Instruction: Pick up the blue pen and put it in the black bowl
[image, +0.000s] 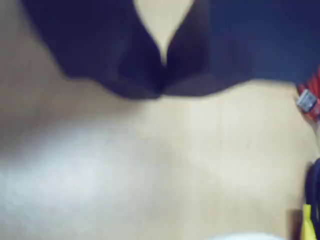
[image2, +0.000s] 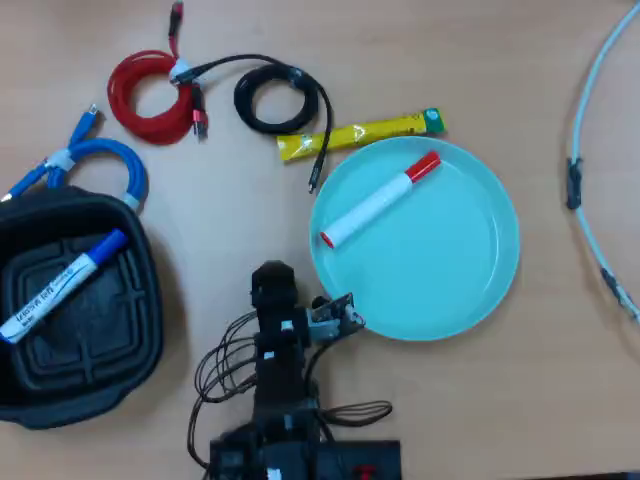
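Note:
The blue pen (image2: 62, 285), white-barrelled with a blue cap, lies slantwise inside the black bowl (image2: 150, 300) at the left of the overhead view. My gripper (image2: 272, 272) sits folded back over the arm's base at the bottom centre, to the right of the bowl and apart from it. In the blurred wrist view the gripper (image: 162, 75) shows as two dark jaws meeting at their tips above the bare table, with nothing between them. The pen and bowl do not show in the wrist view.
A round turquoise plate (image2: 450, 260) holding a red-capped white marker (image2: 380, 200) lies right of the arm. A red cable (image2: 150, 100), a black cable (image2: 275, 100), a yellow sachet (image2: 360, 133) and a blue cable (image2: 100, 160) lie behind. A white cable (image2: 585, 180) runs along the right.

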